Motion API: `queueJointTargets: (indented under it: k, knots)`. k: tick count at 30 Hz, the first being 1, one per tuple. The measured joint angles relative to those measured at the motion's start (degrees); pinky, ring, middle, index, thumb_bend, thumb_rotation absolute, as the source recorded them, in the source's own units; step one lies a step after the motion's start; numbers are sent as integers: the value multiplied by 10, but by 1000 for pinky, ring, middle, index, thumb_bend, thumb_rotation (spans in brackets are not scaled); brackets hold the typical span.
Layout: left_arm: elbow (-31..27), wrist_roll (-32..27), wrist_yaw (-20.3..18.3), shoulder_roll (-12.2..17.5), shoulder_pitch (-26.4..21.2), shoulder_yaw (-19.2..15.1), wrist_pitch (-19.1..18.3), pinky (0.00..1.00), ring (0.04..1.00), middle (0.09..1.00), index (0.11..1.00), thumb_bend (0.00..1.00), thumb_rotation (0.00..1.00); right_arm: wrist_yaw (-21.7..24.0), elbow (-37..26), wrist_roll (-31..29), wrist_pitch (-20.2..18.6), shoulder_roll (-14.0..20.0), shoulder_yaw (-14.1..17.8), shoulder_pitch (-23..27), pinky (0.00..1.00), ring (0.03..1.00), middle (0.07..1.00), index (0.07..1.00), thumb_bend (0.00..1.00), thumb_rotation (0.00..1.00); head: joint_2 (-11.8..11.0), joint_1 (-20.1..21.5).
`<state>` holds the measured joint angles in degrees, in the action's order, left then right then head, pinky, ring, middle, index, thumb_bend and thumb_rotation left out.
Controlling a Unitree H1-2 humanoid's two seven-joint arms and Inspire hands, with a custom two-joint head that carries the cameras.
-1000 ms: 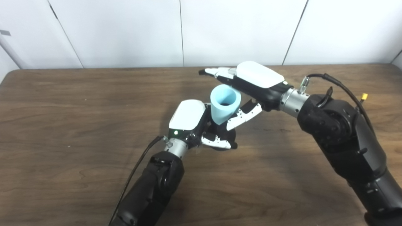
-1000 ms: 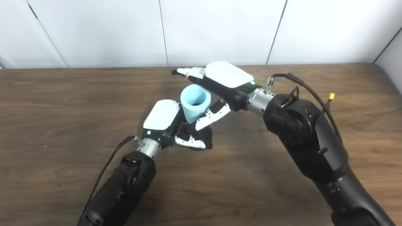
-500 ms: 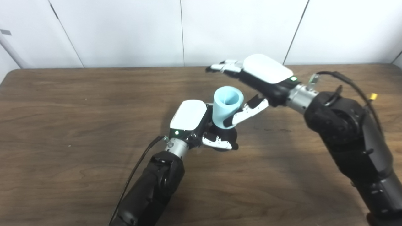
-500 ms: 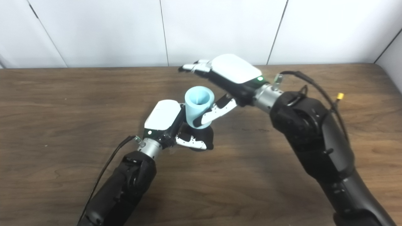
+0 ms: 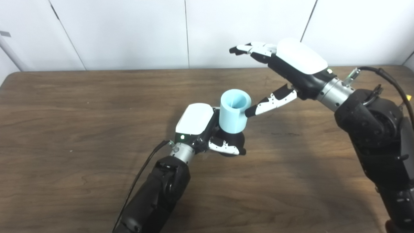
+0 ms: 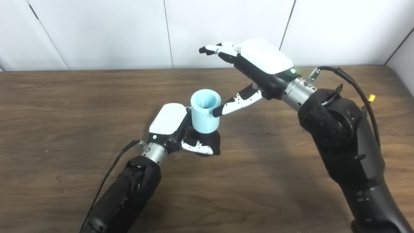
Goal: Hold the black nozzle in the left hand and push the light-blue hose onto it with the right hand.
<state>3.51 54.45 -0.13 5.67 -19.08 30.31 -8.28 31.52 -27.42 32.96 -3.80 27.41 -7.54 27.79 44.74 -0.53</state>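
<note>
One short light-blue hose upright on black nozzle, left robot hand gripping nozzle, right robot hand spread, empty.

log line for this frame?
left hand: shut on nozzle | hose: seated on nozzle | right hand: open, clear of hose

I see a dark brown wood-grain table filling my view, its far edge against the white panelled wall, rounded corner at far left. Can't tell whether the black nozzle touches the tabletop; it sits low near the middle, with shadow on the wood beside it.
</note>
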Motion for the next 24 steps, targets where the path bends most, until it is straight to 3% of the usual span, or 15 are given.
queueJointTargets:
  k: [8, 13, 18, 24]
  knots:
    - [1, -1, -1, 0, 0, 0, 0, 380, 508, 445, 493, 525, 0, 5, -62, 2, 2, 18, 5, -47, 890, 923, 915, 906, 683, 676, 1, -1]
    - [1, -1, -1, 0, 0, 0, 0, 394, 524, 459, 491, 526, 0, 5, -68, 31, 36, 23, 2, -71, 951, 989, 988, 941, 647, 815, 1, 0]
    - [0, -1, -2, -1, 0, 0, 0, 385, 510, 445, 493, 525, 0, 5, -80, 53, 62, 29, -3, -89, 999, 1000, 998, 955, 626, 963, 2, 0]
    - [-1, -1, -6, -1, 0, 0, -2, 394, 515, 456, 491, 525, 0, 26, -81, 71, 65, 25, -23, -117, 1000, 1000, 1000, 969, 623, 1000, 4, 0]
